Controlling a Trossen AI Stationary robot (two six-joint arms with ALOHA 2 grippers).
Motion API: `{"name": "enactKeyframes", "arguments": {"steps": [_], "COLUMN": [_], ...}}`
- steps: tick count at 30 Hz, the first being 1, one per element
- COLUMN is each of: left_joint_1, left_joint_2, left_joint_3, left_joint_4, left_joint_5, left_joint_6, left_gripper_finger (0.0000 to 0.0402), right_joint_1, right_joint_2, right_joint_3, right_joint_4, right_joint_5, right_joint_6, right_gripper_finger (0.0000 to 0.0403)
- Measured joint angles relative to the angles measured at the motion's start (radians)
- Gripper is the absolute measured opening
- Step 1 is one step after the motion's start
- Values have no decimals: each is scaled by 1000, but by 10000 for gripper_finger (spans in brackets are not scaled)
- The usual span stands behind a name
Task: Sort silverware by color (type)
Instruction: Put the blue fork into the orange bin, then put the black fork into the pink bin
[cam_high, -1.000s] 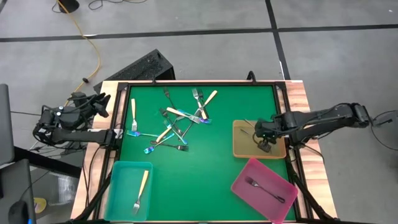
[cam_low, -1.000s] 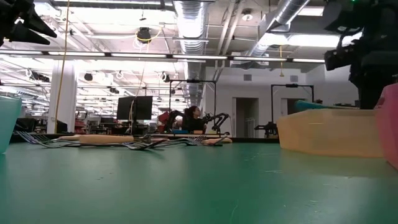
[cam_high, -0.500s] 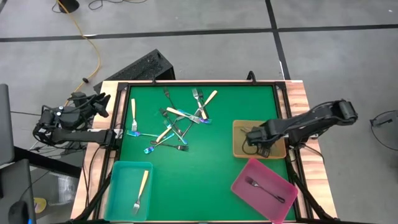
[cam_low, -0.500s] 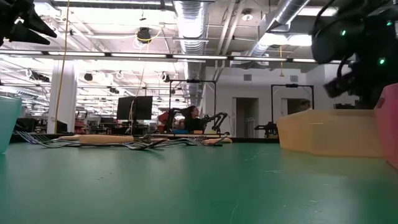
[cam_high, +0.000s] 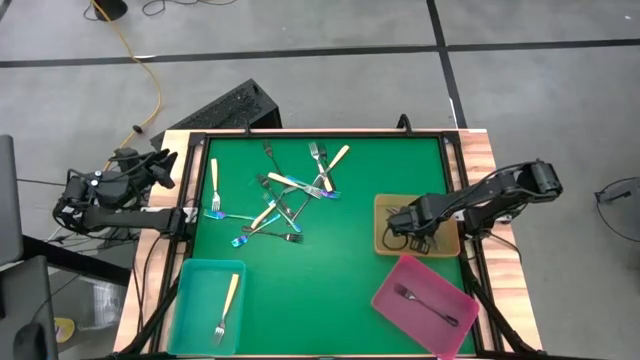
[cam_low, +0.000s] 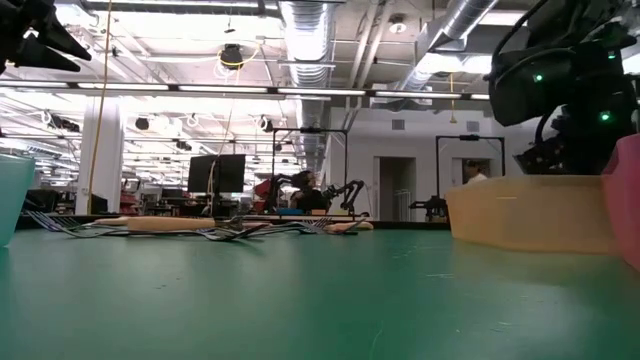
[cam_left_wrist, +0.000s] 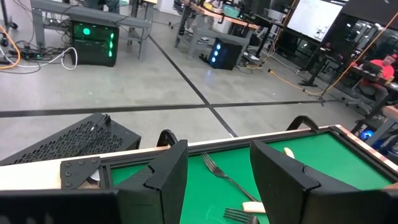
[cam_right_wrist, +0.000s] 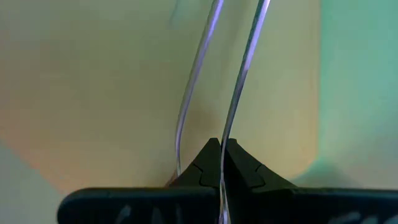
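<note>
My right gripper (cam_high: 405, 228) hangs over the tan tray (cam_high: 385, 243), pointing steeply down, shut on a slim iridescent fork (cam_right_wrist: 245, 56). A second thin violet line (cam_right_wrist: 194, 74) runs beside the fork; I cannot tell if it is another fork or a reflection. Several forks (cam_high: 285, 195) lie tangled on the green mat at the far left. A cream-handled fork (cam_high: 228, 300) lies in the teal tray (cam_high: 190, 300), a dark fork (cam_high: 425, 303) in the pink tray (cam_high: 395, 300). My left gripper (cam_left_wrist: 217, 180) waits open past the table's left edge. My right gripper pinches the fork's thin handle (cam_right_wrist: 229, 124) between its two fingertips (cam_right_wrist: 208, 163). The fingers come from above, slanting down into the tan tray. The fork runs on ahead of the fingers over the tray's floor; whether its far end touches the tray I cannot tell.
The pink tray's wall (cam_low: 625, 200) stands close beside the tan tray (cam_low: 530, 215) on the near right. A black frame (cam_high: 320, 133) rims the green mat, with open mat between the fork pile and the trays.
My right gripper has sunk toward the tan tray and shifted slightly toward the table's near right, tipping to point more steeply down. It stays shut on the fork.
</note>
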Motion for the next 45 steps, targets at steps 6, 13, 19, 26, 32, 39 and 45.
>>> {"name": "enactKeyframes", "arguments": {"steps": [6,13,19,26,32,39,45], "left_joint_1": [0,0,0,0,0,0,0], "left_joint_2": [0,0,0,0,0,0,0], "left_joint_3": [0,1,1,1,1,1,1], "left_joint_4": [0,0,0,0,0,0,0], "left_joint_5": [-3,-20,-21,-21,-22,-22,-22], "left_joint_6": [0,0,0,0,0,0,0], "left_gripper_finger": [158,158,158,158,158,158,158], "right_joint_1": [0,0,0,0,0,0,0], "right_joint_2": [0,0,0,0,0,0,0], "right_joint_3": [-1,-1,-1,-1,-1,14,54], "right_joint_4": [38,41,40,40,40,38,30], "right_joint_5": [0,1,1,2,3,2,2], "right_joint_6": [0,-12,-4,5,5,-13,-38], "right_gripper_finger": [42,46,51,87,122,128,127]}}
